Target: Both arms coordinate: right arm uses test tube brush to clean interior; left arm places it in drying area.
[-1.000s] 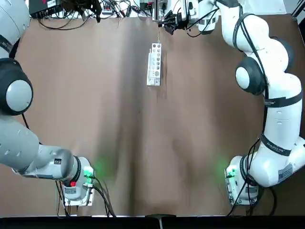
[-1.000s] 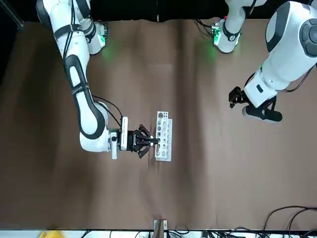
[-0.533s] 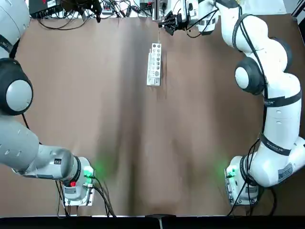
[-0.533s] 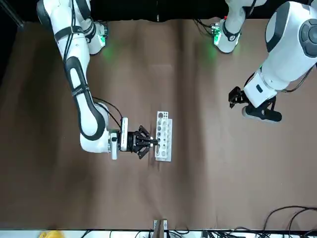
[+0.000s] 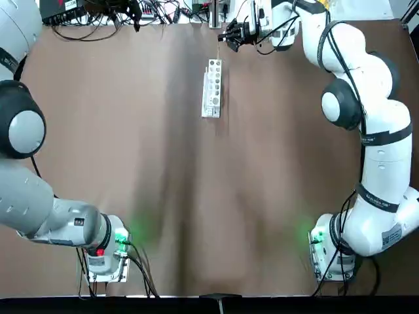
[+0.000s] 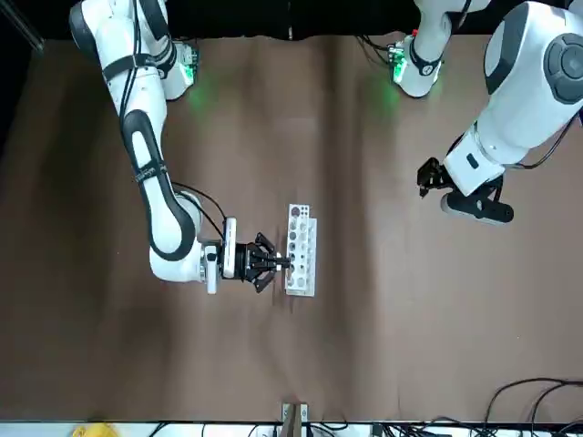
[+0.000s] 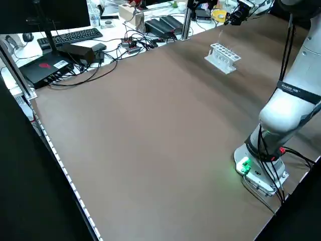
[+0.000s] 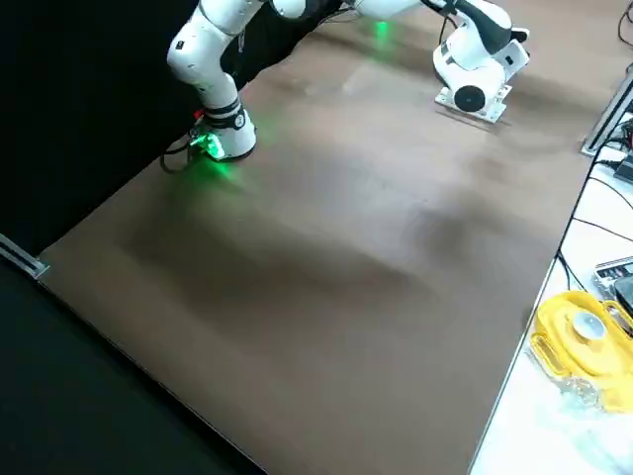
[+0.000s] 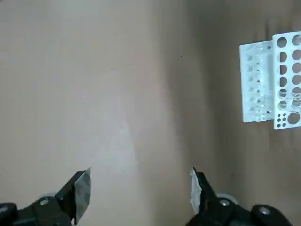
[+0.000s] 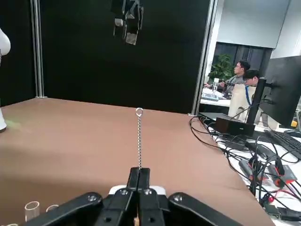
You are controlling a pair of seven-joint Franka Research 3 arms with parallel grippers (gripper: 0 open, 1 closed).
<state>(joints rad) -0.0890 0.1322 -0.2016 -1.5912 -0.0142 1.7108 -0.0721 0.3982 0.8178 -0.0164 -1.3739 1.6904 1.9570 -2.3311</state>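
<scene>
My right gripper (image 10: 139, 172) is shut on the thin wire handle of the test tube brush (image 10: 139, 136), whose ring end points up. It hovers at the far end of the drying area (image 5: 211, 88), a white rack with round holes, next to its long left side in the front view (image 6: 301, 250). The brush (image 7: 219, 36) hangs as a fine line over the rack (image 7: 223, 56). Clear tube rims (image 10: 32, 207) show below the fingers. My left gripper (image 9: 139, 188) is open and empty, held high over bare table, with the rack (image 9: 273, 80) off to one side.
Cables and electronics (image 5: 98, 13) line the table's far edge. A keyboard (image 7: 75, 35) and boxes lie beyond it. A yellow object (image 8: 584, 336) lies off the table edge. People (image 10: 244, 75) sit at a desk in the background. Arm bases (image 5: 108, 252) glow green.
In the top view my right gripper with the brush has drifted slightly away from the far edge. The left arm has shifted a little. The rack has not moved.
</scene>
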